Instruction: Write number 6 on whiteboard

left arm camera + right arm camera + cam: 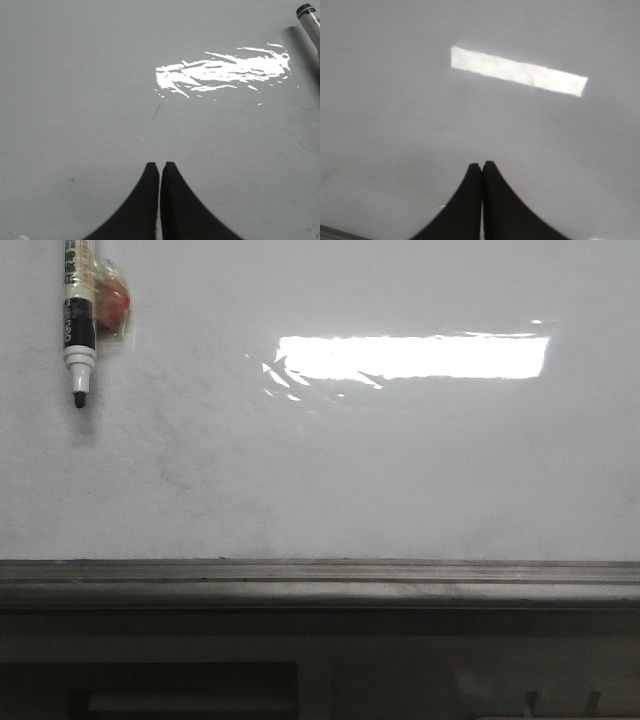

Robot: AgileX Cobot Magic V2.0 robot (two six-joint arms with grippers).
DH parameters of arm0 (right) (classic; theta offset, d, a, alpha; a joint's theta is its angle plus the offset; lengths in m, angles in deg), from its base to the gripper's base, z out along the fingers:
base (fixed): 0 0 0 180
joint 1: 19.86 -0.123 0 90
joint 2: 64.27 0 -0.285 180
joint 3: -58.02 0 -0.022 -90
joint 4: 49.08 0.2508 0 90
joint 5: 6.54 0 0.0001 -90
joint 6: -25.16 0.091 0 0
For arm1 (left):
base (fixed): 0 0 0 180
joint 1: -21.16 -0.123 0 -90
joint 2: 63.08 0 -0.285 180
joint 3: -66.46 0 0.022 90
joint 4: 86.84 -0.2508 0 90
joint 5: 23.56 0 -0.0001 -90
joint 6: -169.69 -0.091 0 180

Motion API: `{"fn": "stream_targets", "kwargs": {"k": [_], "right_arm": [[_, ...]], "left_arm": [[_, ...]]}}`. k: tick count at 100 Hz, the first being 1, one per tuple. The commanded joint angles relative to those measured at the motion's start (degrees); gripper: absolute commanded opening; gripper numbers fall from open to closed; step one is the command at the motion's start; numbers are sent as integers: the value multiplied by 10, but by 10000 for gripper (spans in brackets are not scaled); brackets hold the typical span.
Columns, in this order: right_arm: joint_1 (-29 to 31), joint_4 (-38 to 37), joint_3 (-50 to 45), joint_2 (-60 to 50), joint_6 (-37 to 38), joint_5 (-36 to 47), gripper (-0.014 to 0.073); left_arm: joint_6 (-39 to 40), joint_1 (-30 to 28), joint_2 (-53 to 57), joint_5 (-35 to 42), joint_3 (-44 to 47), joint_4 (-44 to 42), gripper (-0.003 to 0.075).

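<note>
With both black grippers, left [160, 167] and right [481, 166], pressed together empty, the slim, light black-and-white marker [78, 315] at upper left of the glossy white whiteboard [400, 470] looks slippery, best pinched mid-barrel.

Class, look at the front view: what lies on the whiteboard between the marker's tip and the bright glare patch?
Nothing but bare board. In the front view, only faint grey smudges show on the whiteboard between the marker tip and the glare; no drawn lines.
</note>
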Motion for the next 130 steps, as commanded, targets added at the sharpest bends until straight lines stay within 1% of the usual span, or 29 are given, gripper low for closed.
{"fn": "stream_targets", "kwargs": {"k": [1,82,99,110,117,126,130], "right_arm": [[4,-6,-12,-10,0,47,-66],[4,-6,-12,-10,0,47,-66],[4,0,-12,-10,0,62,-66],[4,22,-12,-10,0,71,-66],[4,52,-12,-10,0,80,-66],[4,102,-12,-10,0,85,-66],[4,132,-12,-10,0,86,-66]], "left_arm": [[8,-2,18,41,28,5,-20],[8,-2,18,44,28,5,-20],[8,-2,18,44,28,5,-20],[8,-2,18,44,28,7,-20],[8,-2,18,44,28,23,-20],[8,-2,18,44,28,73,-20],[8,-2,18,44,28,120,-20]]}}
